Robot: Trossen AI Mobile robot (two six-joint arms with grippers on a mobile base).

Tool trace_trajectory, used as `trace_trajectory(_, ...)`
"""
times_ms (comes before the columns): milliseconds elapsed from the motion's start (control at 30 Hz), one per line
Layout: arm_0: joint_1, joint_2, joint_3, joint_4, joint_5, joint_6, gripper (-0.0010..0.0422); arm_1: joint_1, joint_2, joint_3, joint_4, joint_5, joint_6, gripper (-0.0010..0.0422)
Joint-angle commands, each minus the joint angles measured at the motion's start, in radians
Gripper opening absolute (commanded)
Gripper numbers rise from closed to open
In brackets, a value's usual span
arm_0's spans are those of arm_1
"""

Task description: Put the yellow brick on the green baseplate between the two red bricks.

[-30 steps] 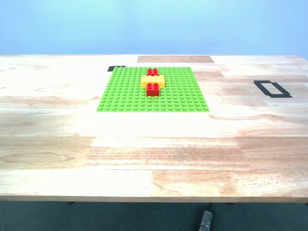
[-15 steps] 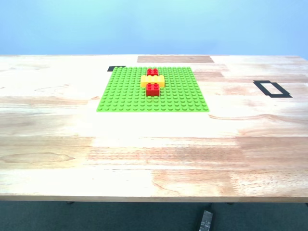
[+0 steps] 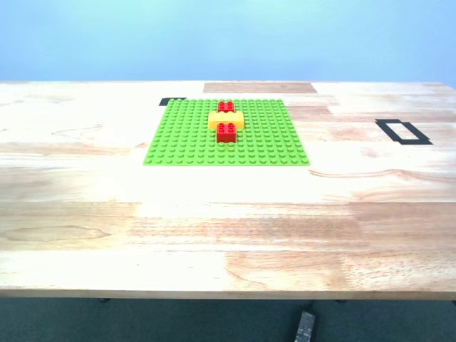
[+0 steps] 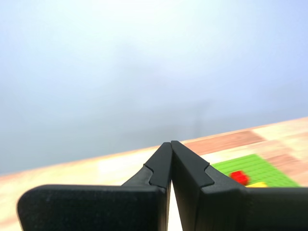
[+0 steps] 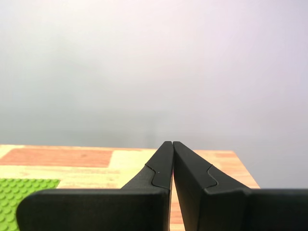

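The green baseplate (image 3: pixel 226 132) lies flat on the wooden table, toward its far side in the exterior view. On it the yellow brick (image 3: pixel 226 119) sits between the two red bricks: one behind it (image 3: pixel 225 107), one in front (image 3: pixel 226 132), all touching in a row. No arm shows in the exterior view. My first gripper (image 4: pixel 171 144) is shut with nothing in it; past it I glimpse the baseplate (image 4: pixel 257 168), a red brick (image 4: pixel 238 176) and the yellow brick (image 4: pixel 257 184). My second gripper (image 5: pixel 172 144) is shut and empty too, with a corner of the baseplate (image 5: pixel 21 190) beyond.
A black tape rectangle (image 3: pixel 403 131) marks the table on the exterior view's right. A small black tape mark (image 3: pixel 171 101) sits by the baseplate's far corner. A darker wood patch (image 3: pixel 259 87) lies behind the baseplate. The table's front edge (image 3: pixel 228 292) runs below.
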Motion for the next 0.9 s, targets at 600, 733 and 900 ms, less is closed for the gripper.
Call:
trace_trajectory(600, 0.0, 0.095, 0.001, -0.051, 0.002, -0.108, 0.0, 0.002, 0.076, 0.018, -0.029, -0.009, -0.039, -0.0001)
trace_trajectory(733, 0.0, 0.085, -0.012, -0.031, 0.002, -0.107, 0.0, 0.002, 0.066, 0.012, -0.018, -0.009, -0.039, -0.0001)
trace_trajectory(900, 0.0, 0.074, -0.063, 0.04, 0.081, -0.107, 0.0, 0.002, 0.056, 0.004, -0.019, -0.034, -0.031, -0.0001)
